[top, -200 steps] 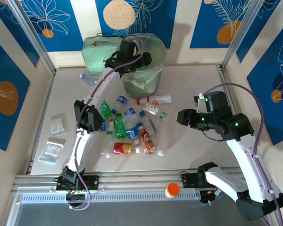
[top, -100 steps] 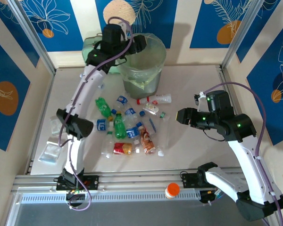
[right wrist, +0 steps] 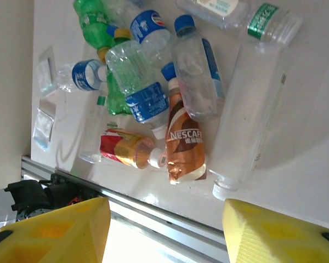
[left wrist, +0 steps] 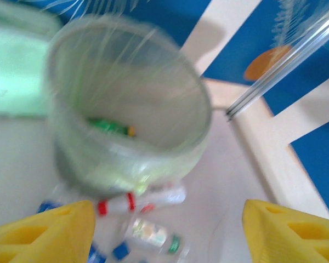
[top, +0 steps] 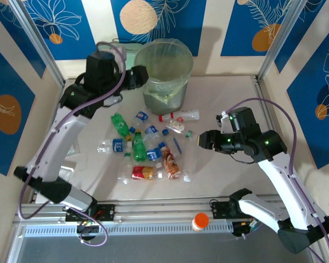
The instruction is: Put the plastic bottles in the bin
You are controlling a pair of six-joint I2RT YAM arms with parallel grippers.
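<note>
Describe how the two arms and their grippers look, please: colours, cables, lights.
Both arms have white links and black joint housings. A purple cable loops along the left arm and the right arm. Small green lights glow near the right wrist. The fingers are yellow wedges.

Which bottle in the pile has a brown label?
The Nescafé bottle, lying between the red-labelled bottle and the long clear one; no other label is brown.

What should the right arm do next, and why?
Probably lower the right gripper onto the large clear bottle and close on it. The gripper hangs open and empty beside the loose bottles on the table. That bottle lies outermost on its side. The bin shows a green bottle inside.
</note>
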